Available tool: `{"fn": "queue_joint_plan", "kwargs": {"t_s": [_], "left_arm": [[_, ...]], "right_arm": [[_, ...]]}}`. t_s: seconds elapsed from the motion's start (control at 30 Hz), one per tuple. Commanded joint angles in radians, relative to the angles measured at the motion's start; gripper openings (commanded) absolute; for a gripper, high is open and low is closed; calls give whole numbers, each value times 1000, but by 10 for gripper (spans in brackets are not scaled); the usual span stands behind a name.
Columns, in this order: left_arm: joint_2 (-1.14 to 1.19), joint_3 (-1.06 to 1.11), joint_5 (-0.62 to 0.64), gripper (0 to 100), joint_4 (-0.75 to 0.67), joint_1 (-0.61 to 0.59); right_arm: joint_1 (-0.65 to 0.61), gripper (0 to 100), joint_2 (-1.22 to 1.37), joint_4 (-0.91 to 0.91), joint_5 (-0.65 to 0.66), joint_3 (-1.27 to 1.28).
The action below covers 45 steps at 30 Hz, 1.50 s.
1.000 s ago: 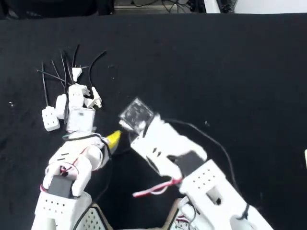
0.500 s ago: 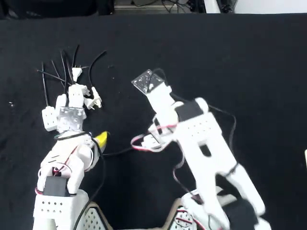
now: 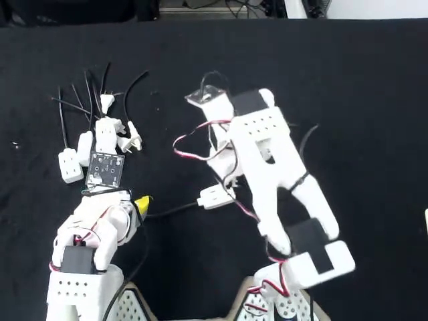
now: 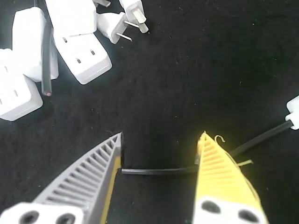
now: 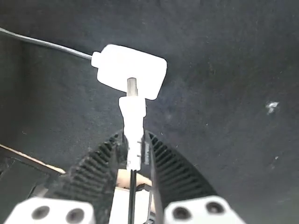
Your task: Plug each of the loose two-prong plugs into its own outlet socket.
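My right gripper (image 5: pixel 134 137) is shut on a white two-prong plug (image 5: pixel 132 126). The plug's prongs meet a white outlet socket (image 5: pixel 131 72) lying on the black table; one prong still shows between them. From above, this socket (image 3: pixel 215 196) lies under the folded right arm (image 3: pixel 261 147). Its black cable (image 4: pixel 159 171) runs between the fingers of my open left gripper (image 4: pixel 159 140), which hold nothing. The yellow finger (image 3: pixel 142 204) sits near the cable. Beyond the left gripper lie more white sockets (image 4: pixel 81 51) and loose plugs (image 4: pixel 114 30).
The cluster of sockets, plugs and black cable ends (image 3: pixel 100 140) lies at the table's left. Red and white arm wires (image 3: pixel 190 150) loop beside the right arm. The black table (image 3: pixel 361 100) stretches bare to the right and back.
The right arm rose, folded over and brought its gripper down over the socket near the table's middle. The left arm drew back a little from the cluster.
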Motion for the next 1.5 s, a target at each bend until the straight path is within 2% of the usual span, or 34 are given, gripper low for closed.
{"fn": "queue_joint_plan", "kwargs": {"t_s": [0.0, 0.3, 0.6, 0.83, 1.23, 1.47], "left_arm": [[-11, -12, -8, 256, 2, 2], [-11, -12, -9, 256, 0, 2], [-11, -12, -9, 256, -5, -5], [-11, -13, -11, 256, 0, -7], [-11, -15, -11, 256, -3, -7], [-11, -16, -11, 256, 0, -7]], "right_arm": [[31, 10, 31, 35, -14, -31], [84, 10, 76, 35, -14, -10], [21, 10, 77, 35, -57, -4], [25, 10, 171, 35, -58, -16], [20, 10, 219, 35, -80, -139], [20, 10, 369, 35, -77, -237]]}}
